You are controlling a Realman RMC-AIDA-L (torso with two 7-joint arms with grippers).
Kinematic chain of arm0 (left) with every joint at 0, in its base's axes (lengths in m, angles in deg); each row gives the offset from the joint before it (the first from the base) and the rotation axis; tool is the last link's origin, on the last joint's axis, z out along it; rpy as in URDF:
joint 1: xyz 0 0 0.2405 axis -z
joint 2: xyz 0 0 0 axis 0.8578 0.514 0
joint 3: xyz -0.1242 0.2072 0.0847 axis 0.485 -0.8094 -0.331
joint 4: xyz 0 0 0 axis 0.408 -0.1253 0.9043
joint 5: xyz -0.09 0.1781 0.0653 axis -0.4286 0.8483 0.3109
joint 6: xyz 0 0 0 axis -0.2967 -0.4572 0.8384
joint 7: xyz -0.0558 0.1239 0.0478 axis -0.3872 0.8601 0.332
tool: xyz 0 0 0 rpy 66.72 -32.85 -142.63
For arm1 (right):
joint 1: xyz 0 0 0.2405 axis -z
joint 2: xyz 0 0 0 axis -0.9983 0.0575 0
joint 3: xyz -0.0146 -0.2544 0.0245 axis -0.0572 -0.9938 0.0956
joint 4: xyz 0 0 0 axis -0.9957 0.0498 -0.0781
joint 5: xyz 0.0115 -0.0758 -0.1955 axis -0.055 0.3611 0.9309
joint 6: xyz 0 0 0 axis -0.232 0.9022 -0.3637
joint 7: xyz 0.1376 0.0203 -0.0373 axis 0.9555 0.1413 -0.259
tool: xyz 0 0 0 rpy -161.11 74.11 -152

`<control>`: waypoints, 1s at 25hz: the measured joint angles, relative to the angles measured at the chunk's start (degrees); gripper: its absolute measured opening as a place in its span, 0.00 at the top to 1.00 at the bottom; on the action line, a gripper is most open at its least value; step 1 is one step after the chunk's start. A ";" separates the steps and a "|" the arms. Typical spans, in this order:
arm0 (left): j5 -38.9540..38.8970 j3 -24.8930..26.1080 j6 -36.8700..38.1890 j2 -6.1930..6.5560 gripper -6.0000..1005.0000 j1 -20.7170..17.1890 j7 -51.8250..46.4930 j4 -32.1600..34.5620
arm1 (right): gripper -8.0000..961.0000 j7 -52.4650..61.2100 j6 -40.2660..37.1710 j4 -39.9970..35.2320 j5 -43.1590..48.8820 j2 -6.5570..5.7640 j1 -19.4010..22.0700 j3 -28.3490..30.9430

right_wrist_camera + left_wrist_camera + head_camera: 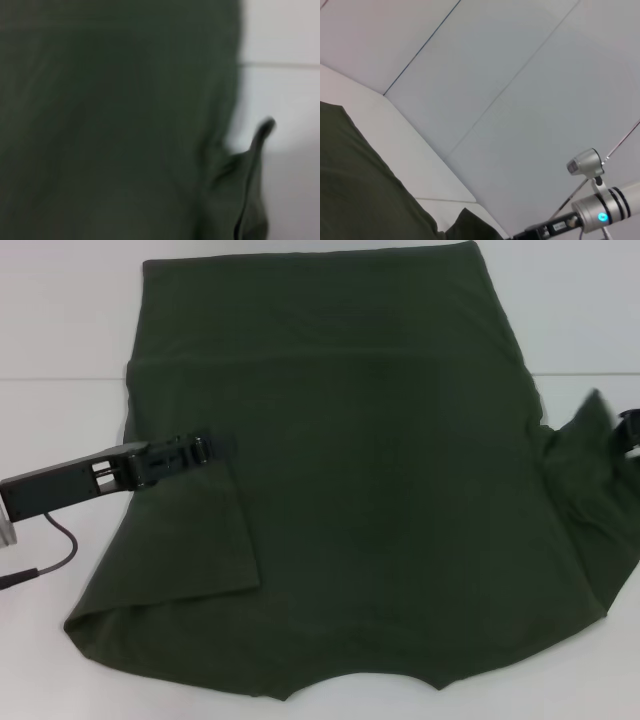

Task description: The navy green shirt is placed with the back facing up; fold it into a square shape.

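Observation:
The navy green shirt [380,480] lies spread on the white table with its plain side up. Its left sleeve [185,540] is folded inward over the body. My left gripper [203,450] is raised over the upper corner of that folded flap. At the right edge of the head view, my right gripper [628,430] holds the right sleeve [590,425], which rises in a peak off the table. The right wrist view shows that raised tip of the sleeve [262,132] against the table. The left wrist view shows the shirt's edge [365,195] and the right arm [600,215] farther off.
White table [60,340] surrounds the shirt, with a seam line across it at the back. A black cable [55,545] trails from the left arm near the left edge. A light wall [530,75] stands beyond the table.

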 joint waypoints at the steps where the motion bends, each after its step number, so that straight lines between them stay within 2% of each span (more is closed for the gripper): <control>1: -0.11 0.00 -0.10 0.00 0.24 0.00 -0.03 0.00 | 0.97 0.02 -2.04 -0.69 -0.04 0.30 -0.51 -0.02; 5: -0.41 0.00 -0.33 0.00 0.24 0.00 -0.23 0.00 | 0.96 0.36 -6.71 -3.51 -0.32 1.66 -2.56 -0.14; 8: -0.45 0.15 -0.48 0.03 0.24 0.00 -0.48 0.00 | 0.96 0.98 -7.13 -3.32 -0.67 2.07 -4.24 -0.09; 10: -0.46 0.69 -0.52 0.05 0.24 0.00 -0.50 0.00 | 0.96 1.66 -6.01 -2.22 -0.74 2.50 -5.39 -0.25; 16: -0.59 2.64 -0.64 0.08 0.24 0.01 -0.23 -0.30 | 0.96 2.14 -0.97 3.19 -0.86 4.99 -9.23 -0.63; 21: -0.63 2.76 -1.01 0.16 0.24 0.01 -0.57 -0.38 | 0.95 0.47 1.56 3.71 -1.95 7.14 -9.62 -0.70; 23: -0.64 2.83 -1.15 0.18 0.24 -0.04 -0.73 -0.41 | 0.95 -0.13 1.39 3.75 -2.86 7.16 -9.10 -0.37; 25: -0.64 2.89 -1.29 0.29 0.24 -0.11 -1.03 -0.42 | 0.95 -0.43 0.84 3.73 -4.99 6.62 -7.98 0.11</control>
